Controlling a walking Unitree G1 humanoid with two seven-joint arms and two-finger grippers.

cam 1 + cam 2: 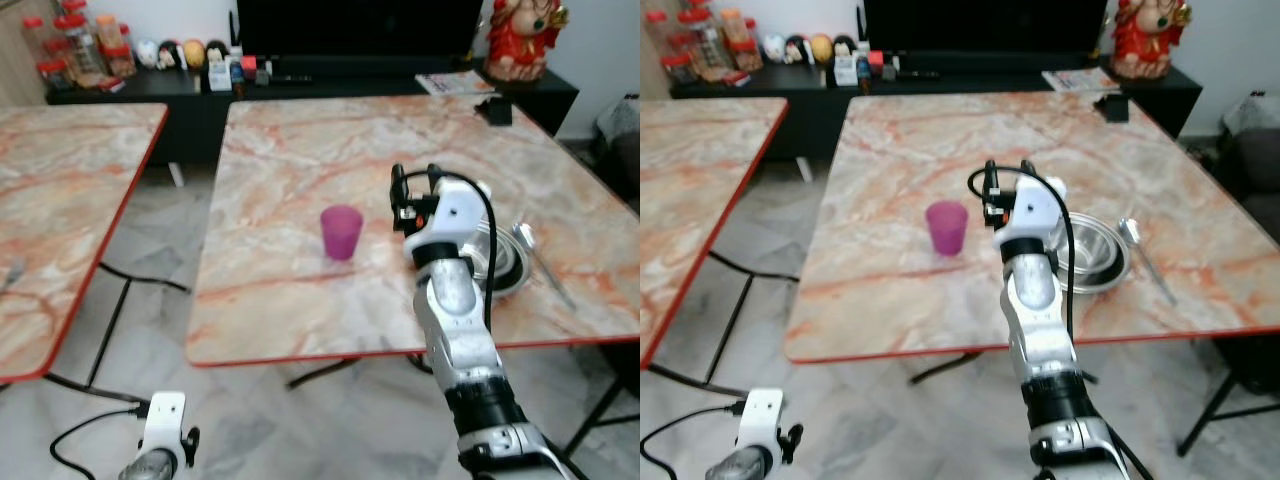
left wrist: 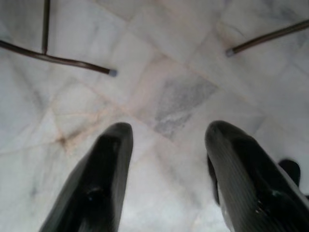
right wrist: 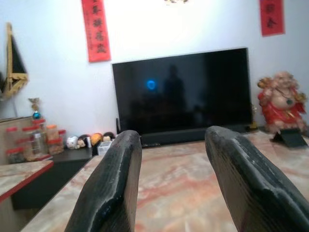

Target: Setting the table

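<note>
Although a purple cup (image 1: 946,227), a metal bowl (image 1: 1092,258) and a spoon (image 1: 1145,258) already stand on the marble table (image 1: 940,140), the setting looks only partly done. The bowl is near the table's right front edge, the spoon just beside it on the right, the cup well apart to the left. The right gripper (image 3: 169,183) hovers above the table between cup and bowl, its fingers wide apart and holding nothing. The left gripper (image 2: 166,169) hangs idle over the floor (image 2: 183,96), also spread and empty. Probably more pieces are still needed.
</note>
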